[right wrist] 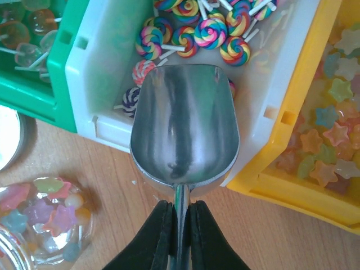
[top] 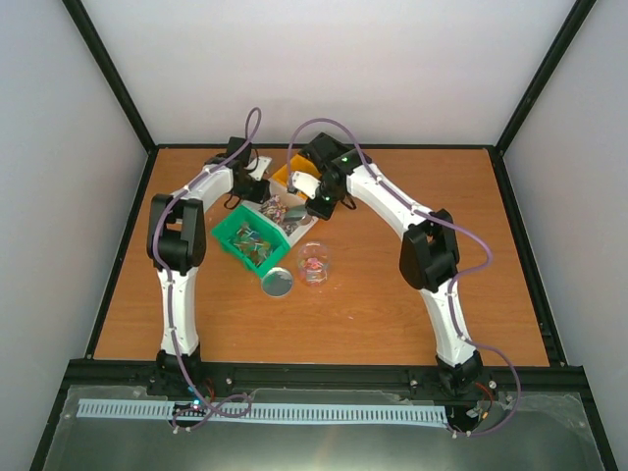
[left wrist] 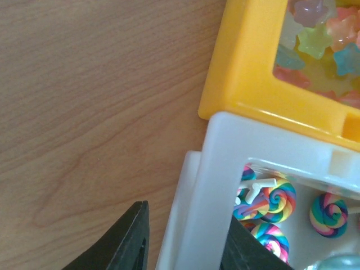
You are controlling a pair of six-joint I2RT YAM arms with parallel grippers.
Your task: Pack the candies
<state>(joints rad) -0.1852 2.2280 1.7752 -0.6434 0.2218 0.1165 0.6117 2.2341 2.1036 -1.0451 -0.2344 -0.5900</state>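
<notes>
The candies lie in three bins: rainbow swirl lollipops [right wrist: 211, 31] in the white bin [right wrist: 101, 95], pastel stars [right wrist: 332, 135] in the yellow bin [right wrist: 298, 185], clear sweets [right wrist: 28, 34] in the green bin [right wrist: 62, 84]. My right gripper [right wrist: 180, 205] is shut on the handle of an empty metal scoop [right wrist: 185, 129], whose bowl hangs over the white bin's near wall. My left gripper [left wrist: 187, 214] is open and straddles the white bin's wall [left wrist: 214, 185]. One finger is inside by the lollipops [left wrist: 278, 199], and the outer finger [left wrist: 126, 242] stands apart from the rim.
A clear jar [right wrist: 42, 216] with some star candies stands on the wooden table nearer to me than the scoop, its round silver lid [top: 278, 283] beside it. From above, the green bin [top: 228, 242], white bin [top: 293, 228] and yellow bin [top: 280, 175] form a diagonal row between the arms.
</notes>
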